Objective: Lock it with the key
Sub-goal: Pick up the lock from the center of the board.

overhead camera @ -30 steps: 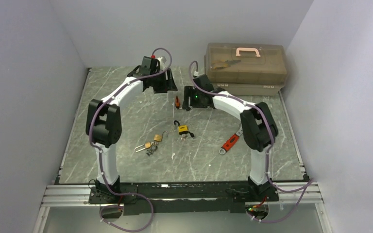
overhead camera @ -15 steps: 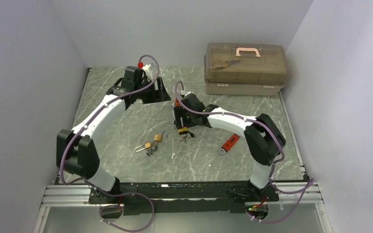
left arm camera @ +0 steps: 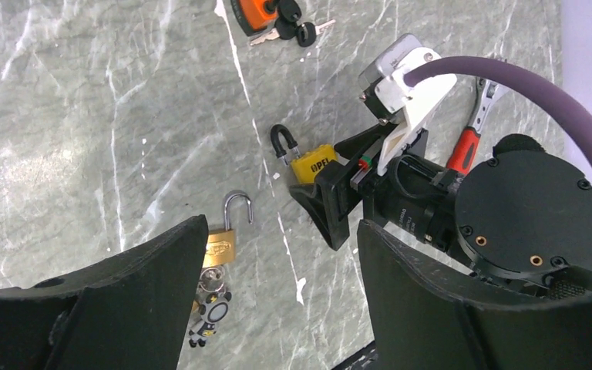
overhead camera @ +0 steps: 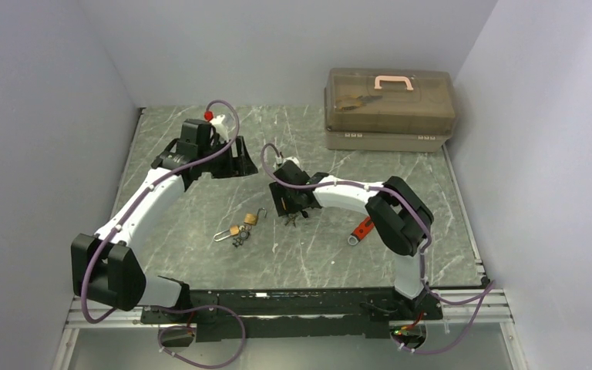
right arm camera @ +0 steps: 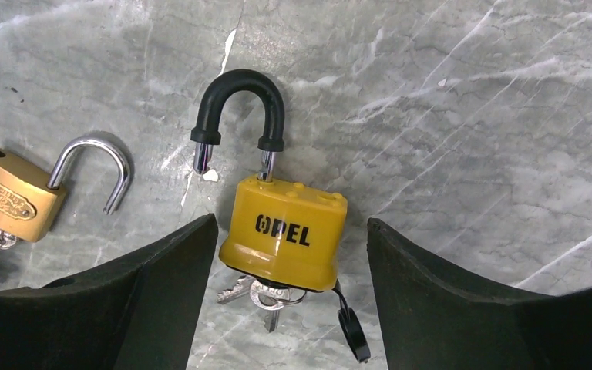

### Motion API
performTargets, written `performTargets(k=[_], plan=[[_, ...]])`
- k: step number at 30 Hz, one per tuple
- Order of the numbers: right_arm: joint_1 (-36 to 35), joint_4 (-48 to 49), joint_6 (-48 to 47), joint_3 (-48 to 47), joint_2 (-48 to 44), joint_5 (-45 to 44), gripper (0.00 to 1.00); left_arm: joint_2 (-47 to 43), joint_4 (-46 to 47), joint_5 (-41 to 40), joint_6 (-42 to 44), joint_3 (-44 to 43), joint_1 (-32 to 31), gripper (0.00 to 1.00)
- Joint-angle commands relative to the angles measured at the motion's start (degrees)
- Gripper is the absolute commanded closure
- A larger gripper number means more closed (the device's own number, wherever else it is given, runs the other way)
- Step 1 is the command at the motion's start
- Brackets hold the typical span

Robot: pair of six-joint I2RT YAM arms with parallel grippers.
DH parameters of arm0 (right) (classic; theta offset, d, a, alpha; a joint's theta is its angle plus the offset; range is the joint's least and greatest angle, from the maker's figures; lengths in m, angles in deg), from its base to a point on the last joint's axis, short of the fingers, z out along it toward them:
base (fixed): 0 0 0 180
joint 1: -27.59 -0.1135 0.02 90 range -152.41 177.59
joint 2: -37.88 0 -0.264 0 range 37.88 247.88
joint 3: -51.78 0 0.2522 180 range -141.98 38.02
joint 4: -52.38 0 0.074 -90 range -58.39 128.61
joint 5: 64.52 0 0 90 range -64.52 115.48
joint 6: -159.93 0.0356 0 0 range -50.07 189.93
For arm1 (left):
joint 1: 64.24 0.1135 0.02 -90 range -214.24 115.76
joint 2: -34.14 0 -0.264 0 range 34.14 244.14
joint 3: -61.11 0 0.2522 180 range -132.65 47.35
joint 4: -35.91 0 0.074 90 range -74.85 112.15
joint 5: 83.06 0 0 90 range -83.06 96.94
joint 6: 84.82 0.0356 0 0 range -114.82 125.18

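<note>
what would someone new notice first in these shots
A yellow padlock, black shackle open and keys in its base, lies between the open fingers of the right pincer. Beside it, on its left in the right wrist view, lies a brass padlock, shackle open too. A brown toolbox sits at the far right corner of the table.

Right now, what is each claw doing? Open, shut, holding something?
Left gripper: open, holding nothing.
Right gripper: open, straddling the yellow padlock, not gripping it.
</note>
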Motion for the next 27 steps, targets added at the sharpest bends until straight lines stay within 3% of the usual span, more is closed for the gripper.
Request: performTargets(k=[1, 3, 8, 11, 14, 20, 27], plan=[[-0.83, -1.32, -1.11, -3.16, 0.75, -3.55, 0.27, -1.73, -0.17, 0.94, 1.10, 0.84, 0.64, 0.23], [-1.21, -1.46, -1.37, -3.45, 1.17, -4.07, 0.31, -1.85, 0.04, 1.00, 1.02, 1.37, 0.67, 0.24], [-1.26, -1.57, -1.69, -2.98, 1.18, -4.71, 0.55, -1.94, -0.36, 1.31, 1.22, 1.68, 0.85, 0.25], [-1.22, -0.96, -2.61, -1.96, -0.46, -5.73, 0.77, -1.87, -1.21, 2.51, 2.25, 0.96, 0.85, 0.27], [-0.96, 1.53, -4.53, 0.49, -4.93, -5.35, 0.88, -1.69, -2.68, 4.38, 3.99, 0.18, 0.85, 0.31], [-0.99, 8.29, -11.36, 7.43, -20.00, -0.65, 0.93, -2.20, -4.05, 13.54, 6.45, -1.08, 0.85, 0.40], [-1.65, 11.52, -16.77, 12.61, -33.61, 7.67, 0.96, -4.36, -4.69, 24.75, 7.00, -4.00, 0.85, 0.44]])
